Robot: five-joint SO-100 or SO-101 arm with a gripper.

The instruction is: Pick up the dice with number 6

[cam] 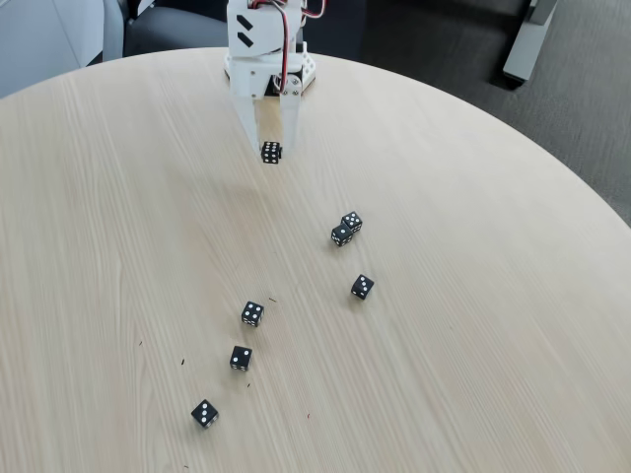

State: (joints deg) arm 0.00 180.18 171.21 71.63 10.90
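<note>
Where the white arm [266, 44] reaches down over the far side of the round wooden table [473, 325] in the fixed view, we see its gripper [270, 150] closed on the dice with number 6 [271, 152], pinched between the tips of the two white fingers [244, 118]. The cube sits at the very end of the claw, and we cannot tell whether it is just off the tabletop or resting on it. As a cube it has no long axis; one of its edges faces us, so we see two pipped faces, the left one showing what we read as six pips in two rows.

Nearer the camera lie six other black dice: a touching pair [345, 229], one [362, 287] just below them, and three more [252, 313] [241, 358] [204, 414] strung toward the lower left.
</note>
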